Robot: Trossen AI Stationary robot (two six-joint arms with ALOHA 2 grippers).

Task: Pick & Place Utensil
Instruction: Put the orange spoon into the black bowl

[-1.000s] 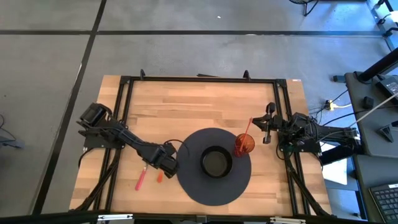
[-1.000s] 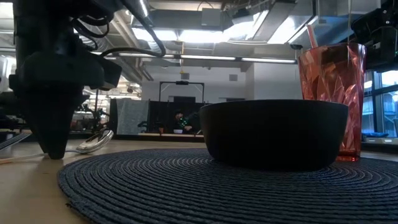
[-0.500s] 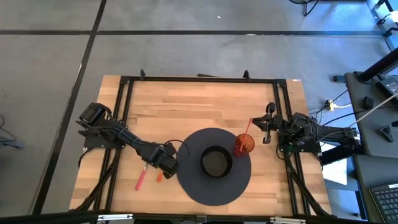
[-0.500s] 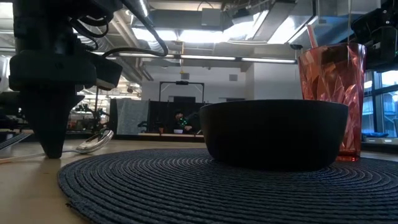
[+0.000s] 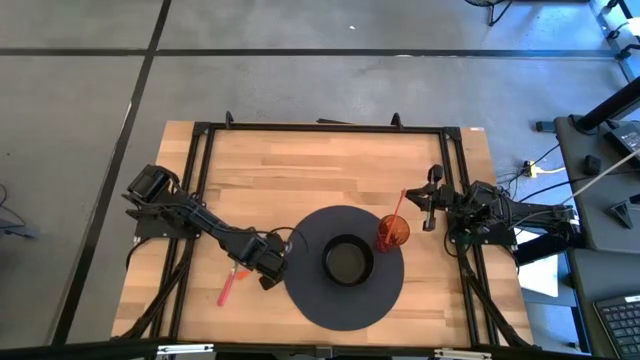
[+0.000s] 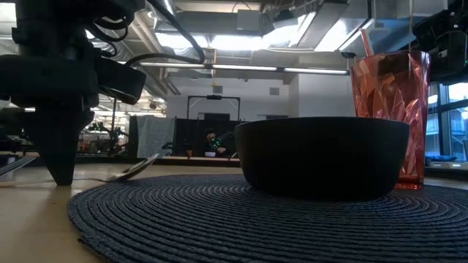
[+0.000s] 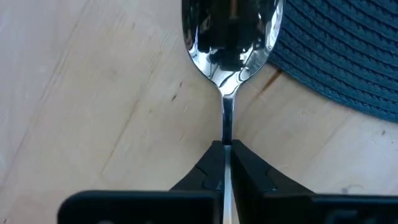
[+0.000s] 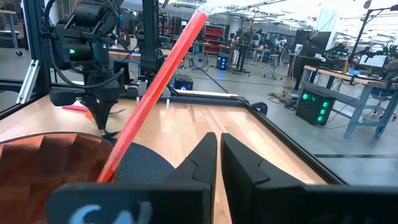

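Left hand (image 7: pixel 225 149) clamps spoon (image 7: pixel 230 37) neck beside mat (image 7: pixel 348 56).

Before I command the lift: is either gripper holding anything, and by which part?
The left gripper pinches the shiny metal spoon by its thin handle just behind the bowl. The right gripper holds nothing.

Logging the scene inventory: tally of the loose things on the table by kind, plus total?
Placemat: 1
Bowl: 1
Cup, with a straw: 1
Spoon, held in the left gripper: 1
Pink utensil on the wood: 1
Total: 5
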